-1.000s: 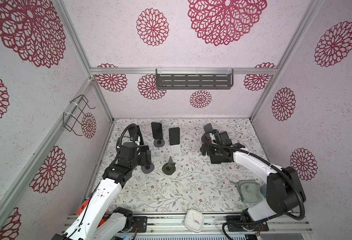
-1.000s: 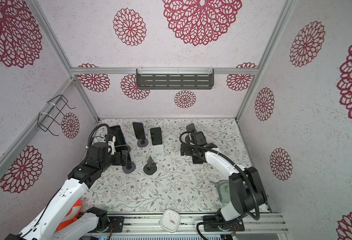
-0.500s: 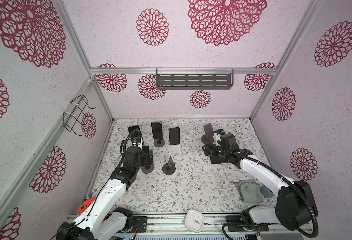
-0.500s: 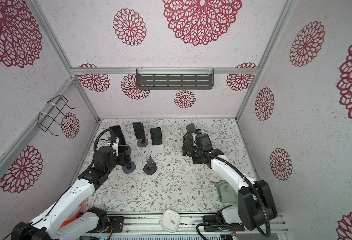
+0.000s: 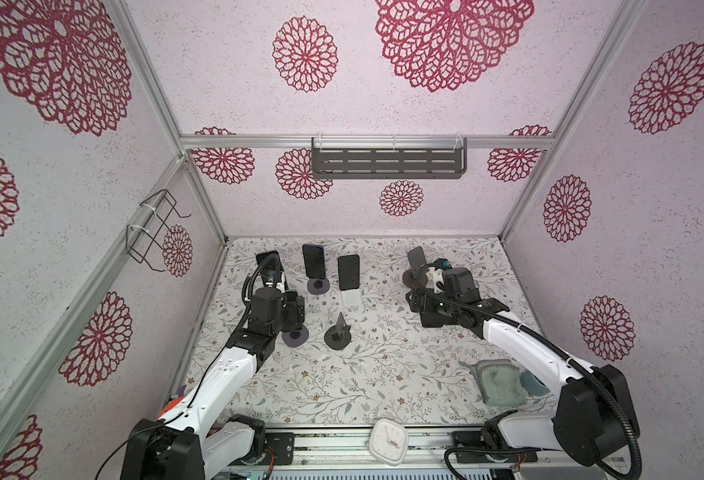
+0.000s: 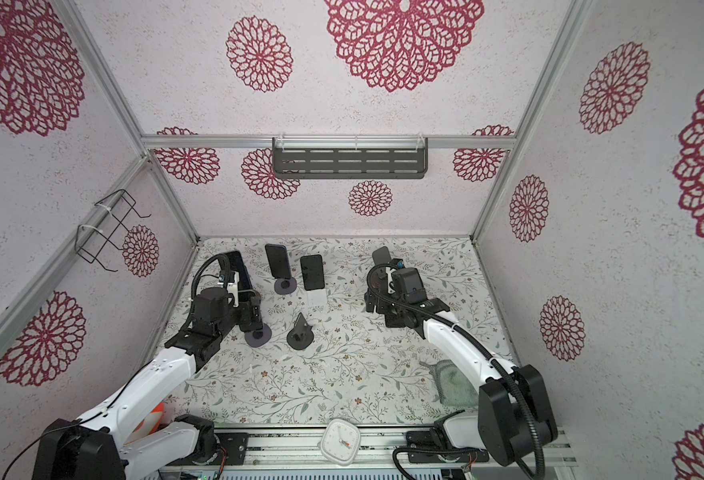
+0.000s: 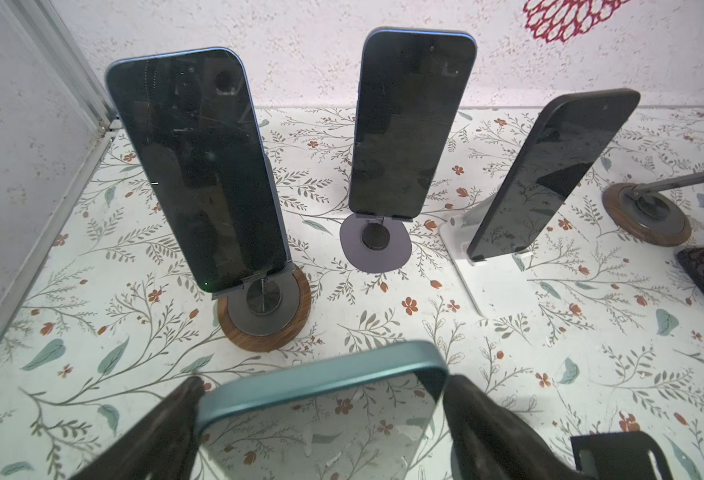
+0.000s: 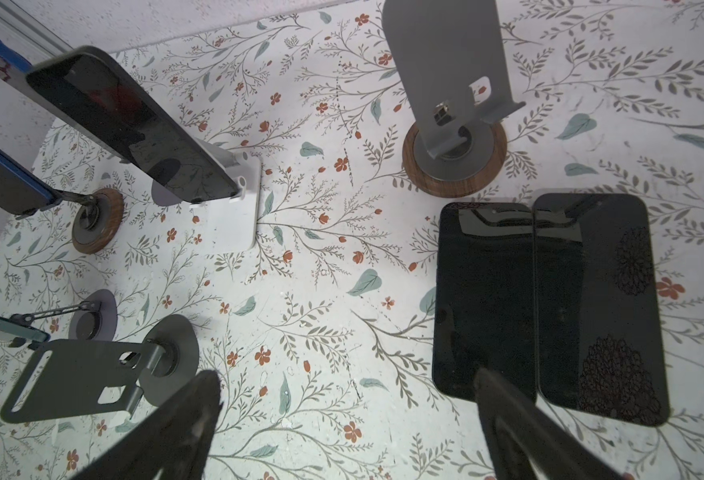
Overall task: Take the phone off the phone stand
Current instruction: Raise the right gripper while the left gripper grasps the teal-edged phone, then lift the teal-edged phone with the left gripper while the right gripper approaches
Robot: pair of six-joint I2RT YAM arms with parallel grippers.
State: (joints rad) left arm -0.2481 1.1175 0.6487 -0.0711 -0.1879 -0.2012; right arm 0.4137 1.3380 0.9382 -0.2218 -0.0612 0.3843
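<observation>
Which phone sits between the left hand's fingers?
The teal-edged phone, on the front purple-based stand. The other three standing phones are farther back, and two dark ones lie flat near the right hand.

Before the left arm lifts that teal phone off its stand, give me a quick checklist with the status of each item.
1. The left gripper straddles the top edge of the teal phone: ok.
2. Its fingers are clamped firmly on the phone's sides: cannot tell.
3. The phone sits on its purple-based stand, not yet lifted: ok.
4. The neighbouring phone on the wood-based stand stands apart from the gripper: ok.
5. The right gripper is open, empty and away from the left arm: ok.
</observation>
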